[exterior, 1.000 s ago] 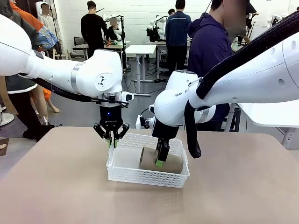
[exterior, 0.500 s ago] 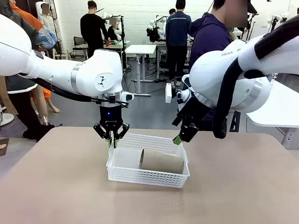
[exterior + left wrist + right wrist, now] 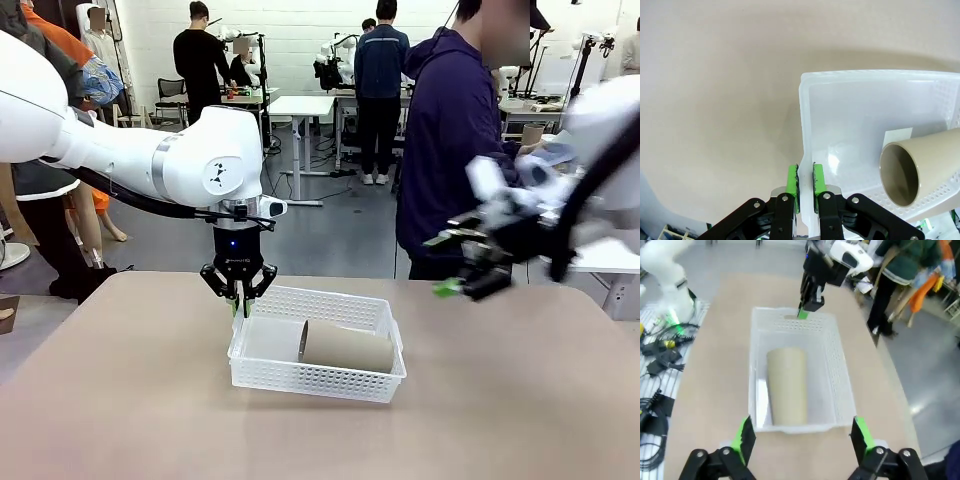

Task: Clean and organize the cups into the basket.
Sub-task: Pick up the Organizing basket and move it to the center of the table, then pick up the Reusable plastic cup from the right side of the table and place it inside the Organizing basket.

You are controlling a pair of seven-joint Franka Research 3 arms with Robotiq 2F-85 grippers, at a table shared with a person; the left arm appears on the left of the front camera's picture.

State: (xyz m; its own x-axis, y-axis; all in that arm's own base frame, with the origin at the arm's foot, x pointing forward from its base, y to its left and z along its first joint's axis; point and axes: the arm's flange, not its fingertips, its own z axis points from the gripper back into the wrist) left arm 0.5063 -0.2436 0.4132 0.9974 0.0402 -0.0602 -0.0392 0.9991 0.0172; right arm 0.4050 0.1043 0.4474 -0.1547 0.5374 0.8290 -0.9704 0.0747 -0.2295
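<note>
A tan cup (image 3: 346, 347) lies on its side in the white mesh basket (image 3: 318, 381) at the middle of the table. My left gripper (image 3: 239, 303) points straight down at the basket's left wall. In the left wrist view its green pads (image 3: 792, 182) are shut on the basket's rim (image 3: 805, 125), with the cup's open mouth (image 3: 900, 173) to the right. My right gripper (image 3: 448, 266) hangs open and blurred in the air to the right of the basket, holding nothing. From the right wrist view, the right gripper (image 3: 802, 437) looks down on the basket (image 3: 842, 371), the cup (image 3: 786, 385) and the left gripper (image 3: 804, 313).
A person in a dark purple top (image 3: 450, 130) stands at the table's far side, behind the right arm. Bare tan tabletop (image 3: 140, 400) surrounds the basket. Cables (image 3: 657, 357) lie beside the table in the right wrist view.
My right gripper has let go of the cup in the basket, risen out of it and swung away to the right. The left gripper has stayed clamped on the basket's rim.
</note>
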